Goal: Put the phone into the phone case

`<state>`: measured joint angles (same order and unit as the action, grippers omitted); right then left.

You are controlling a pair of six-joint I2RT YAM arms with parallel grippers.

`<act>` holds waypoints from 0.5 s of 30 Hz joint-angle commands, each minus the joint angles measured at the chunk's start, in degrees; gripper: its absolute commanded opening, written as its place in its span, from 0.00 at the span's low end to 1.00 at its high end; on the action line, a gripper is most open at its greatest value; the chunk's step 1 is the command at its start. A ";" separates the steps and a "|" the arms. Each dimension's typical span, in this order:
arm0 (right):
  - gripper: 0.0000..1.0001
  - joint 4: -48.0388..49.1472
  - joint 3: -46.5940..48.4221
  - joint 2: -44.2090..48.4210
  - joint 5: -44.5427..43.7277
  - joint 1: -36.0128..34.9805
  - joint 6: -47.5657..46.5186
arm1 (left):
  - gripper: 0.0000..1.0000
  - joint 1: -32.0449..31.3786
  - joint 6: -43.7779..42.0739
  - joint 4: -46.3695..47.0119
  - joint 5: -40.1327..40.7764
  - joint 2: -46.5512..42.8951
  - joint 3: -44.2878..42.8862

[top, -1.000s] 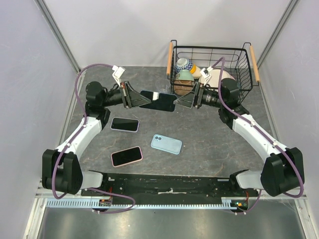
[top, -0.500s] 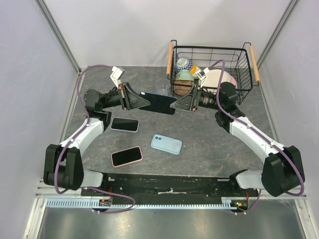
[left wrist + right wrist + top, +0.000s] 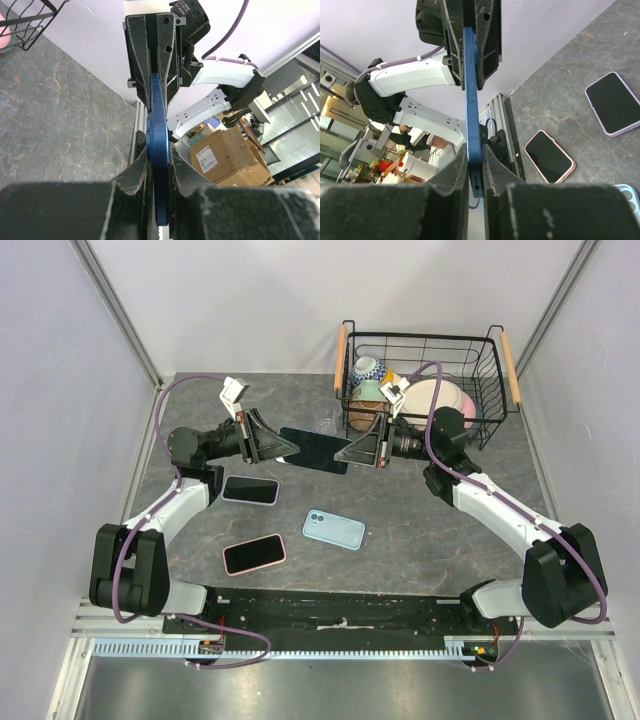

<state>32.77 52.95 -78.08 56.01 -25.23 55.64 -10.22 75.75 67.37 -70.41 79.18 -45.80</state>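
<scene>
A dark blue phone (image 3: 315, 449) hangs flat, screen up, above the back of the table, held at both ends. My left gripper (image 3: 287, 447) is shut on its left end; in the left wrist view the phone (image 3: 159, 125) runs up from between my fingers (image 3: 135, 175). My right gripper (image 3: 345, 453) is shut on the right end, both pads pressing the phone (image 3: 471, 100) in the right wrist view. The light-blue phone case (image 3: 334, 530) lies flat on the table in front of them, apart from both grippers.
A phone in a lavender case (image 3: 250, 489) and one in a pink case (image 3: 254, 553) lie face up at the left front. A black wire basket (image 3: 425, 340) with bowls and a plate stands at the back right, just behind my right arm.
My right gripper's fingers have closed onto the phone's right end. Both grippers and the phone have shifted slightly left and toward the front.
</scene>
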 commanded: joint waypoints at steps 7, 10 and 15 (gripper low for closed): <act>0.00 3.35 1.54 -2.77 1.12 -1.13 1.76 | 0.02 -0.94 2.74 5.76 0.80 -0.51 0.98; 0.00 3.09 1.72 -3.13 1.21 -1.13 1.67 | 0.15 -0.94 1.51 4.09 0.37 -0.87 0.54; 0.00 1.51 1.89 -3.39 1.21 -1.22 0.62 | 0.45 -0.94 -3.05 -2.58 0.63 -2.45 -0.51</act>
<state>35.29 52.95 -80.42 57.12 -25.41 56.34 -10.04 76.97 66.94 -69.56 79.22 -44.27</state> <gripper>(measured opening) 0.067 0.385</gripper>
